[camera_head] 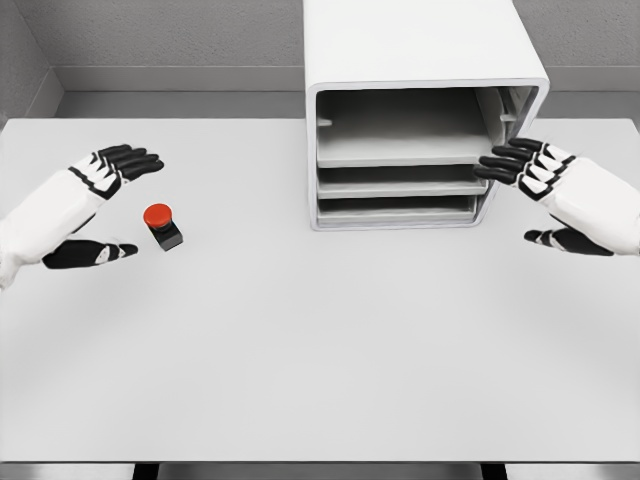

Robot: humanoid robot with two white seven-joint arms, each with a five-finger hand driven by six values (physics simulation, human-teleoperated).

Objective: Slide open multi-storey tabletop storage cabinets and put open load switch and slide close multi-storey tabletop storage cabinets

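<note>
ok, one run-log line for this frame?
left hand open beside switch | right hand open at cabinet right edge | switch on table, ungrasped

No readable text, label, brand, number or sign shows on anything in view

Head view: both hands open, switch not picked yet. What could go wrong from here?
1. The switch is small and lies between the left hand's thumb and fingers; a poor close could knock it away.
2. The right hand's fingers sit at the cabinet's right edge and may shove it.
</note>
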